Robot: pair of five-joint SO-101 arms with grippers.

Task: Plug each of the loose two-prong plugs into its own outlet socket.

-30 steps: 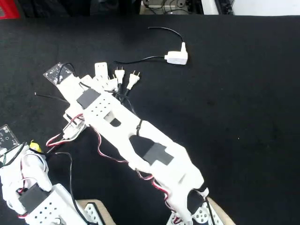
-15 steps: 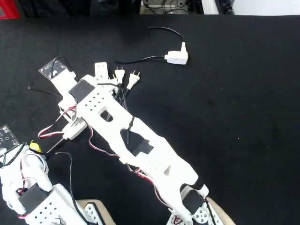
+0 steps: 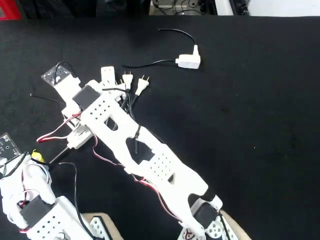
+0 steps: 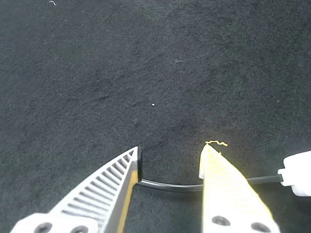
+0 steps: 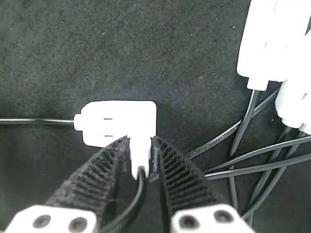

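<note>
Held plug: small white plug (image 5: 140, 154) with a black cord at its rear; its front touches one edge of the socket block. Whether the prongs are seated cannot be told.
Socket block: white, rounded (image 5: 116, 122), lying flat on the black counter (image 3: 250, 125), two slots on its upward face, a black cord leaving one end.
Right end effector: (image 5: 141, 143) clamped on the held plug, ribbed fingers tight against both its sides.
First loose plug: (image 3: 127, 78) upper left of centre in the high view, prongs toward the top of the frame.
Second loose plug: (image 3: 143, 83) just beside the first, tilted, black cord running under the right arm.
Far white block: (image 3: 189, 61) top centre of the high view, well apart from the plugs, thin black cord attached.
Right arm: (image 3: 150, 155) runs from lower right to upper left of the high view.
Left end effector: (image 4: 170, 153) fingers apart above the counter, a black cable (image 4: 167, 186) lying across the gap.
Left arm: (image 3: 35, 205) lower left corner of the high view.
</note>
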